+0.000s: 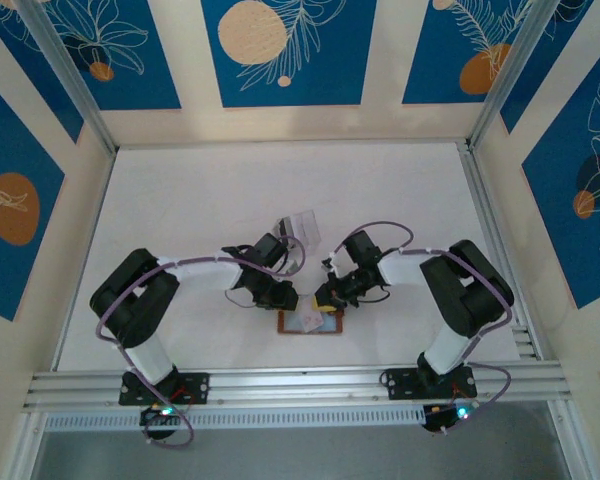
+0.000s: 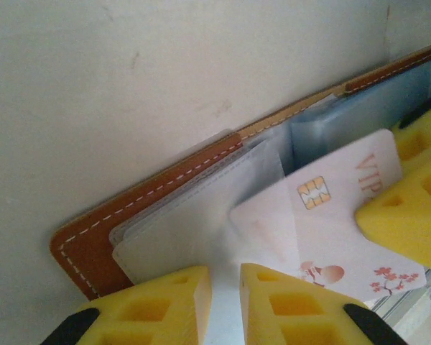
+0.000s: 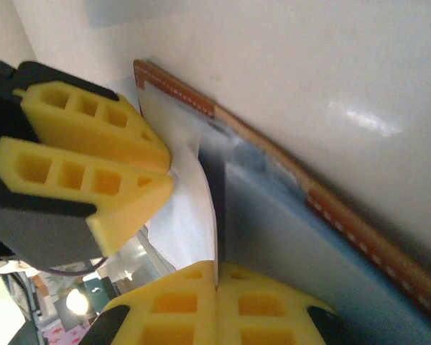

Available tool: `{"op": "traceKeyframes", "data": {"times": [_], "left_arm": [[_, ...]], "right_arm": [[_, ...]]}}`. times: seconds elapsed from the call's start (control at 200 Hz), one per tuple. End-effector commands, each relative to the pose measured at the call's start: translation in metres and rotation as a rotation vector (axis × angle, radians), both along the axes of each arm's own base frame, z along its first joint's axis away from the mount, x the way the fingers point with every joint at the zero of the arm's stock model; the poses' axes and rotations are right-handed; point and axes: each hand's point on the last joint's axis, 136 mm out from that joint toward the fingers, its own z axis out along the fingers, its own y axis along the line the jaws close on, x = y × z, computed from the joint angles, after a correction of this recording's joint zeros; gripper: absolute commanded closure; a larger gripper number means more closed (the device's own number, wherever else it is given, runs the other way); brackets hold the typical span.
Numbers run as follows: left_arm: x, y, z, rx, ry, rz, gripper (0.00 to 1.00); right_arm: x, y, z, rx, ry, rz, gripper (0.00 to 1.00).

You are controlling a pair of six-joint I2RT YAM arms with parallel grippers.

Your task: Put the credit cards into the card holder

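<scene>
Brown leather card holder [image 1: 310,322] lies open flat near front edge of table [image 1: 180,200], bluish clear pockets up. White credit card [image 2: 337,215] with chip and VIP print, tilted across pockets.

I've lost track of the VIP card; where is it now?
In the left wrist view, the VIP card sits over the clear pockets of the open card holder, right of centre, pinched by the right gripper.

a clear slotted stand [image 1: 300,228] stands on the white table [image 1: 400,190]; blue patterned panels [image 1: 280,60] behind.
</scene>
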Motion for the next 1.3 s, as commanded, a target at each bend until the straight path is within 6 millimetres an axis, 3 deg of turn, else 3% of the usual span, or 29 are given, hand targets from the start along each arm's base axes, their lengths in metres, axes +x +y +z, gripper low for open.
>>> {"op": "traceKeyframes", "data": {"times": [0.0, 0.3, 0.56, 0.93, 1.09, 1.205, 1.295], "left_arm": [[-0.018, 0.031, -0.026, 0.142, 0.063, 0.025, 0.79], [-0.021, 0.035, -0.029, 0.15, 0.066, 0.027, 0.79], [-0.022, 0.034, -0.03, 0.136, 0.071, 0.037, 0.79], [-0.023, 0.031, -0.028, 0.119, 0.071, 0.039, 0.79], [-0.018, 0.014, -0.008, 0.003, 0.092, 0.055, 0.79], [-0.006, 0.004, 0.02, -0.147, 0.101, 0.103, 0.77], [0.003, 0.007, 0.039, -0.197, 0.075, 0.128, 0.75]], "right_arm": [[0.01, 0.004, -0.006, 0.001, 0.022, -0.015, 1.0], [0.013, -0.004, -0.021, -0.051, 0.087, -0.073, 1.0], [0.01, -0.005, -0.021, -0.116, 0.041, -0.138, 1.0], [-0.002, 0.009, -0.021, -0.21, -0.067, -0.146, 1.0], [-0.006, 0.008, -0.028, -0.256, -0.083, -0.131, 0.95], [-0.007, 0.004, -0.026, -0.279, -0.09, -0.121, 0.88], [-0.007, 0.002, -0.022, -0.294, -0.102, -0.106, 0.83]]}}
